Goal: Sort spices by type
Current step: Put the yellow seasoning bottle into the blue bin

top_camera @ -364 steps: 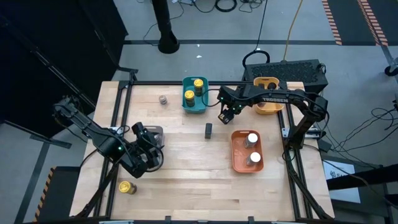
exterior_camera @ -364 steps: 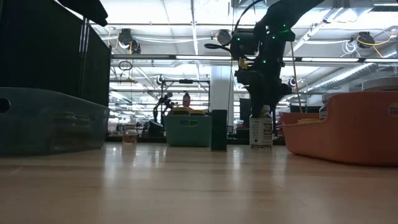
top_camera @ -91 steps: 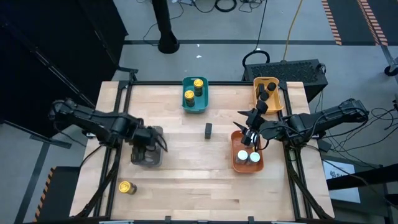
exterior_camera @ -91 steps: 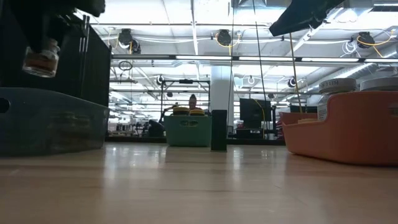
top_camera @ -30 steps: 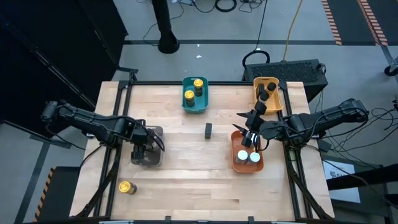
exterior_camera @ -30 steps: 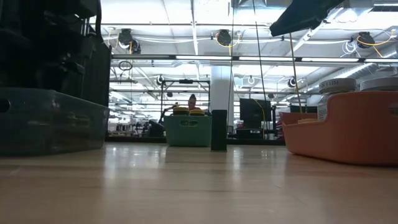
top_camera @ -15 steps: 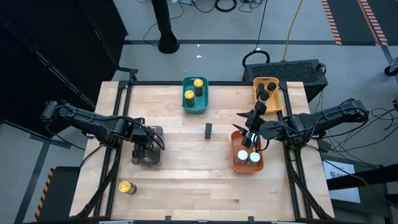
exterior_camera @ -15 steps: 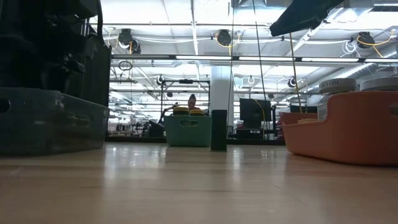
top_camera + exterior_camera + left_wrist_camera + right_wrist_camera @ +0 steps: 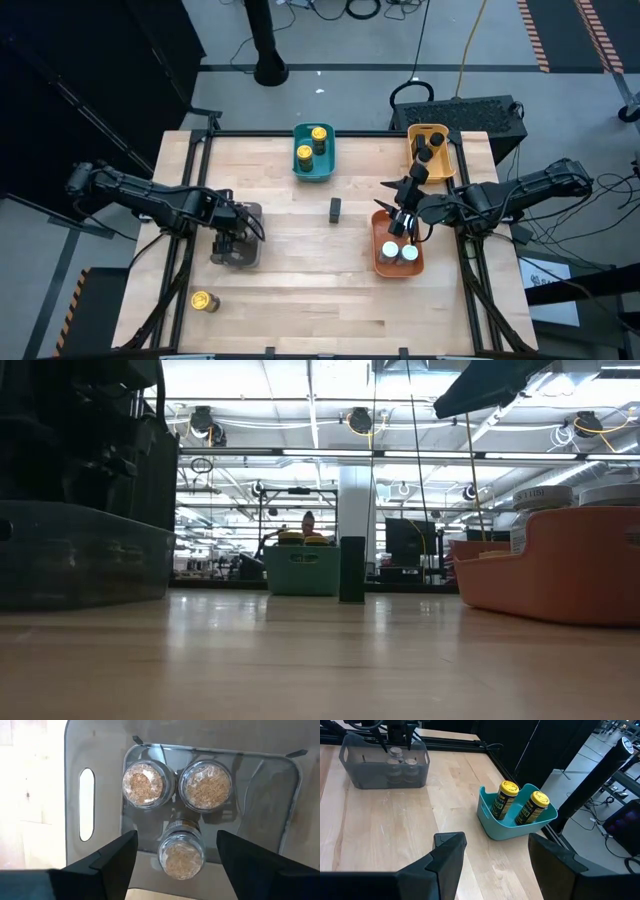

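Observation:
My left gripper hangs over the grey tray at the table's left, pointing down, open. Three jars of brown spice stand on the tray's floor. Two stand side by side. The third stands between my fingers with a gap on either side. My right gripper hovers open over the orange tray, with nothing between its fingers. A slim black jar stands alone mid-table. A yellow-topped jar stands near the front left corner.
The teal tray at the far middle holds two yellow-topped jars. The yellow tray at the far right holds black jars. White-topped jars stand in the orange tray. Bare wood lies across the middle and front of the table.

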`<act>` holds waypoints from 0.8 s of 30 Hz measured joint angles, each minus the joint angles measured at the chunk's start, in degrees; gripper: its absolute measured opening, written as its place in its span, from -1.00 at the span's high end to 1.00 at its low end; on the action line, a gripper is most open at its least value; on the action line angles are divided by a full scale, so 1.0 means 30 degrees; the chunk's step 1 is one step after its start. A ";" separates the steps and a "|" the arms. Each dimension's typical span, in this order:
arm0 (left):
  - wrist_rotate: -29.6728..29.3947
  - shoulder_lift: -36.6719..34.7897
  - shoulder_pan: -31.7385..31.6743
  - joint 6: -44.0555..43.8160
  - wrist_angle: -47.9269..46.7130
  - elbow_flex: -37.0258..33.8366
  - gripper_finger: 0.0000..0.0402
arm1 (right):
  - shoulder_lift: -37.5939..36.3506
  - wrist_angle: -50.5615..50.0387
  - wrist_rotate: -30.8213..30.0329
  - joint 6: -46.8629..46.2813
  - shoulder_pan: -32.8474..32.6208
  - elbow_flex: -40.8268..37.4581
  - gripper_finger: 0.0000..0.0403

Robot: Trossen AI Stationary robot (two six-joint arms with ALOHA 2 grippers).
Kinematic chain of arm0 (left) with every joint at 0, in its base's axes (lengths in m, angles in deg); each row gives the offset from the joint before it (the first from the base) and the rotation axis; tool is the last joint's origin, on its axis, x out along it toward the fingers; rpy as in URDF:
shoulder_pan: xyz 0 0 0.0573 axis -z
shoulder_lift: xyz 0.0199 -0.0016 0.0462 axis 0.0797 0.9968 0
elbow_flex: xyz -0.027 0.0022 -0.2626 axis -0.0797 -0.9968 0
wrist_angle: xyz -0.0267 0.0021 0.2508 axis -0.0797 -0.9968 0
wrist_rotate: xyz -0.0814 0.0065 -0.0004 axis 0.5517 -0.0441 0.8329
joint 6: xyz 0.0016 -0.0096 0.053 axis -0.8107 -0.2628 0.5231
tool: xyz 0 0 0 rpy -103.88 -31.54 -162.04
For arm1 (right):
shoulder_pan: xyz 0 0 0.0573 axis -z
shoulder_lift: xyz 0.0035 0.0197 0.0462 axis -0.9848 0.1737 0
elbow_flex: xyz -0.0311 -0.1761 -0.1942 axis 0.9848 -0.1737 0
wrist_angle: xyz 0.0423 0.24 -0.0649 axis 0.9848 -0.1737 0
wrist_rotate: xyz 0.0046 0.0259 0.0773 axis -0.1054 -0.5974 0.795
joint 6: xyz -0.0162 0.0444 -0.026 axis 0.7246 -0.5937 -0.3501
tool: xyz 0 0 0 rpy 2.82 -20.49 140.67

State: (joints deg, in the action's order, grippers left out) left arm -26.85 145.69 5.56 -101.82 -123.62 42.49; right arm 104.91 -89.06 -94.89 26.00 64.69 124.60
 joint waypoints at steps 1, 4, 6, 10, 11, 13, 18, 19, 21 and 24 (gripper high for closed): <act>0.0000 0.0000 0.0000 -0.0016 -0.0007 0.0001 -0.39 | 0.0000 0.0001 0.0000 -0.0003 0.0000 0.0006 -0.01; 0.0000 0.0000 0.0000 -0.0035 -0.0015 0.0007 -0.39 | 0.0000 0.0000 0.0000 0.0000 0.0000 0.0007 -0.01; 0.0006 0.0000 0.0000 -0.0035 -0.0014 0.0007 -0.39 | 0.0000 0.0000 0.0000 -0.0003 0.0000 0.0004 -0.01; 0.0725 0.0015 0.0000 -0.0637 -0.0313 0.0434 -0.39 | 0.0000 0.0000 0.0007 0.0000 0.0000 0.0007 -0.01; 0.1065 0.0015 0.0000 -0.0966 -0.0418 0.0702 -0.39 | 0.0000 0.0001 0.0003 0.0000 0.0000 0.0004 -0.01; 0.1737 0.0015 0.0000 -0.1521 -0.0489 0.1306 -0.39 | 0.0000 0.0006 0.0000 -0.0001 0.0000 0.0001 -0.01; 0.3273 0.0015 0.0000 -0.3621 -0.0469 0.3484 -0.39 | 0.0000 0.0007 0.0000 0.0002 0.0000 0.0002 -0.01; 0.3785 0.0015 0.0000 -0.4373 -0.0448 0.3939 -0.39 | 0.0000 0.0007 0.0000 0.0027 0.0000 0.0007 -0.01; 0.5135 0.0015 0.0006 -0.6129 -0.0468 0.4811 -0.39 | 0.0000 0.0007 0.0000 0.0086 0.0000 0.0007 -0.01; 0.7586 0.0115 0.0400 -0.9488 -0.0393 0.5791 -0.39 | 0.0005 0.0012 0.0000 0.0080 0.0000 0.0000 -0.01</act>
State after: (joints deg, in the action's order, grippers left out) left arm -4.09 146.03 6.76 -130.28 -124.80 59.86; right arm 104.92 -89.03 -94.89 26.24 64.69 124.60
